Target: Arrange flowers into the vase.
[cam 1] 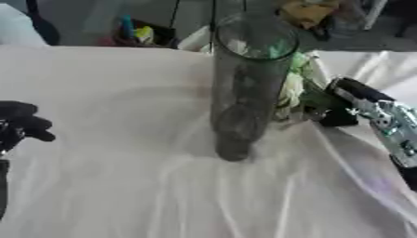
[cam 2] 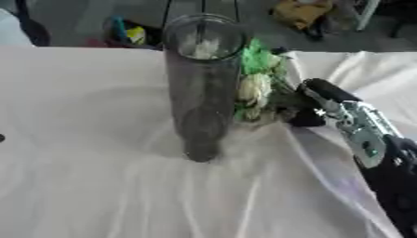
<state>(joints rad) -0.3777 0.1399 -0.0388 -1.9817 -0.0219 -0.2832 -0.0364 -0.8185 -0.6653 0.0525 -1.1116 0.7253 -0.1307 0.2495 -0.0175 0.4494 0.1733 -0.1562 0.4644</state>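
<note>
Vase mid-table, flowers at its three o'clock.
The vase [cam 1: 243, 88] stands on the tablecloth [cam 1: 122, 186]; flowers [cam 2: 254, 90] beside it, right hand [cam 2: 313, 104] touching them; left hand [cam 1: 20, 123] at nine o'clock.

The right hand [cam 2: 313, 104] is mostly black, its fingers glossy and rounded at the tips. Behind it the wrist and forearm [cam 2: 362, 132] wear a silver metal casing, dotted with small dark screws and holes, which gives way to black farther up the arm. The left hand [cam 1: 20, 123] is all black, with thick, rounded fingers of a matt look.
</note>
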